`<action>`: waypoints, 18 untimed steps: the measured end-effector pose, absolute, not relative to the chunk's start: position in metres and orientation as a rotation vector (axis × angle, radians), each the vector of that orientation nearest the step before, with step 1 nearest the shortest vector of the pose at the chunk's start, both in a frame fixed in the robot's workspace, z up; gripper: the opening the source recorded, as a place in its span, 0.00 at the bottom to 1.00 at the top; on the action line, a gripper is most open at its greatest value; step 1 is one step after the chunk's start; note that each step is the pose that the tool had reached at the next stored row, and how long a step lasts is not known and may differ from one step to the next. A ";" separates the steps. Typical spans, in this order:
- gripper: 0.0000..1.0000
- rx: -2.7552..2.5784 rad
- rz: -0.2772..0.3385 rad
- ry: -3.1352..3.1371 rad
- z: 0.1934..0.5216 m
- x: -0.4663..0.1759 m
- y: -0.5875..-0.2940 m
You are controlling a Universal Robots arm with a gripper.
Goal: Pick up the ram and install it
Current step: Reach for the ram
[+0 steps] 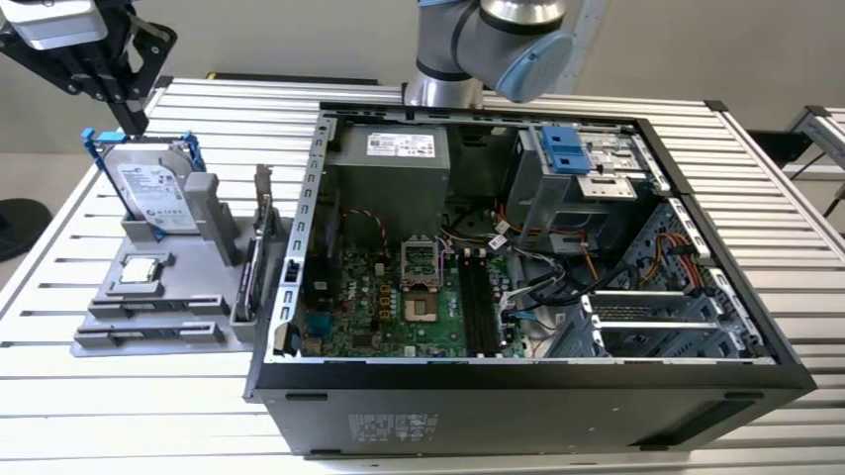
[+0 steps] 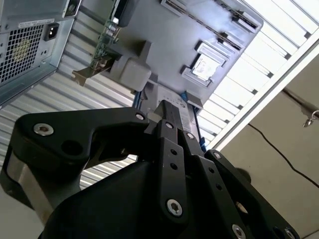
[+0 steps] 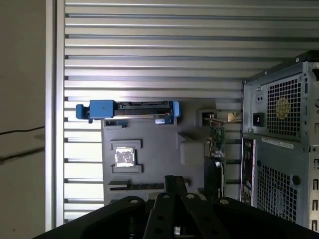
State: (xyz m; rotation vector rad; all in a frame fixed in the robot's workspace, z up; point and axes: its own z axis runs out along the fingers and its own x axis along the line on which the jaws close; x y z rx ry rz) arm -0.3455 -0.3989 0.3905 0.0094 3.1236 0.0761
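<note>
**A:** 1 stick to find. Where is the ram?

**B:** In the first wrist view the ram (image 3: 137, 186) shows as a thin dark strip. It stands on edge in a slot of the grey parts tray (image 3: 149, 149) and has not yet been lifted, by my judgement.

**A:** And the jaws?

**B:** Clenched together, with nothing between them. In the exterior view the gripper (image 1: 137, 126) hangs at the upper left of the frame, above the tray's far end. Its tip is just over the hard drive (image 1: 152, 193) with blue rails.

**A:** What could go wrong?

**B:** I see 3 risks. A descent from this spot could strike the drive's rail. The stick is thin and on edge, so an off-centre pinch might tilt it. The expansion card (image 1: 264, 233) and the processor chip (image 1: 142, 269) share the tray and could be knocked.

**A:** And at the case?

**B:** The open computer case (image 1: 528, 396) fills the middle of the frame. Its long black memory slots (image 1: 476, 302) run beside loose wiring, and I'd expect a skewed stick to bind there.

**A:** Surface and room?

**B:** A ribbed metal table (image 1: 528, 94) carries everything. In the first wrist view, pale floor (image 3: 25, 74) lies beyond its edge, with a dark cable (image 3: 20, 132) trailing across it.
</note>
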 end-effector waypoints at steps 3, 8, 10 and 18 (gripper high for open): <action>0.00 0.010 0.076 3.124 0.390 -0.346 -0.399; 0.00 0.010 0.076 3.124 0.390 -0.346 -0.400; 0.00 0.010 0.076 3.124 0.390 -0.346 -0.402; 0.00 0.010 0.076 3.124 0.390 -0.346 -0.412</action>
